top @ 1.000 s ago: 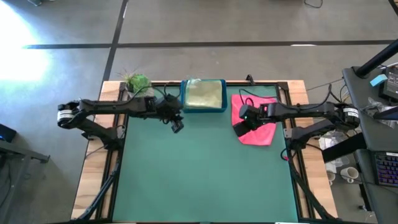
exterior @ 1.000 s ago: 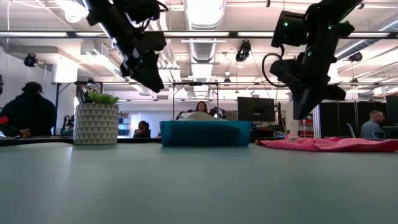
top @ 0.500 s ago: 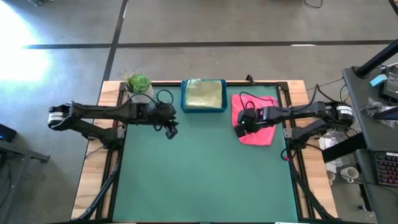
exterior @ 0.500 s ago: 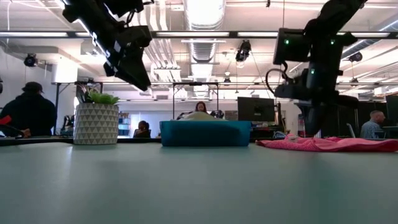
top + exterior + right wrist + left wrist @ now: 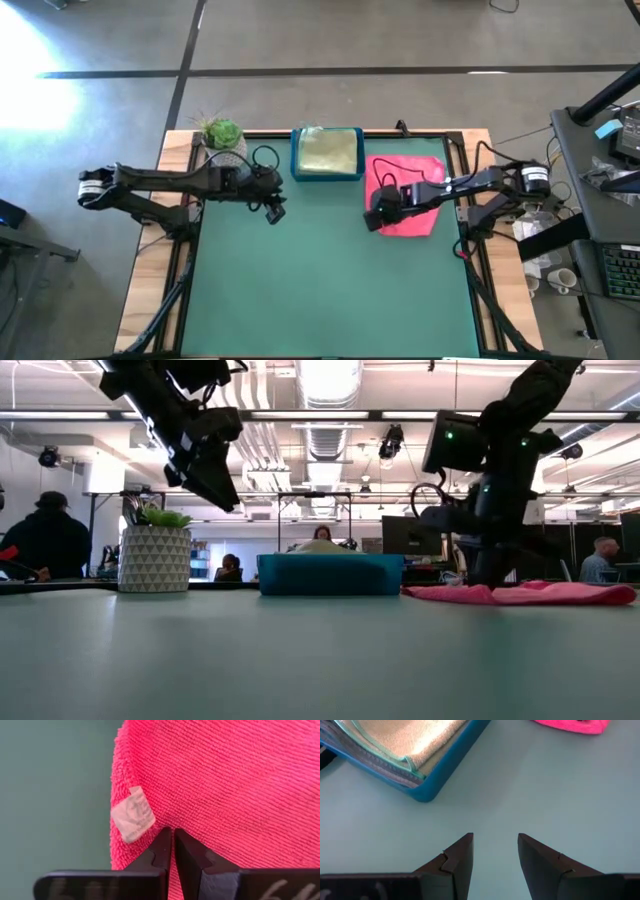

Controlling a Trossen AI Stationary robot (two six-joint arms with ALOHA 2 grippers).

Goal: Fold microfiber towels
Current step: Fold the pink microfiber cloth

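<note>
The right claw (image 5: 172, 851) is down on the hot pink microfibre towel (image 5: 412, 190), its two dark fingers pinched tight together right at the cloth's near-left edge, just beside a small white sewn-in label (image 5: 132, 815). Whether any fabric is actually caught between those fingers, the right wrist view doesn't settle; they meet at the surface, and that's the first worry: if they've closed on nothing but pile, a lift will bring up an empty claw and the pink cloth stays put. If they've nipped only the thin hem, the towel could slide out halfway through a fold and land crumpled. The cloth itself lies spread on the green worktop (image 5: 320, 280) at the far right, near the worktop's right edge, so a drag in the wrong direction might push it towards that side rail. Out further, the blue rectangular tray (image 5: 327, 173) sits at the far middle with a pale sage green towel (image 5: 328, 150) folded on top of its stack; a wide swing of pink cloth could brush it. Over on the other side the left claw (image 5: 495, 851) hangs above bare worktop with its fingers spread, holding nothing, near a potted plant (image 5: 220, 133) in a patterned white pot.
</note>
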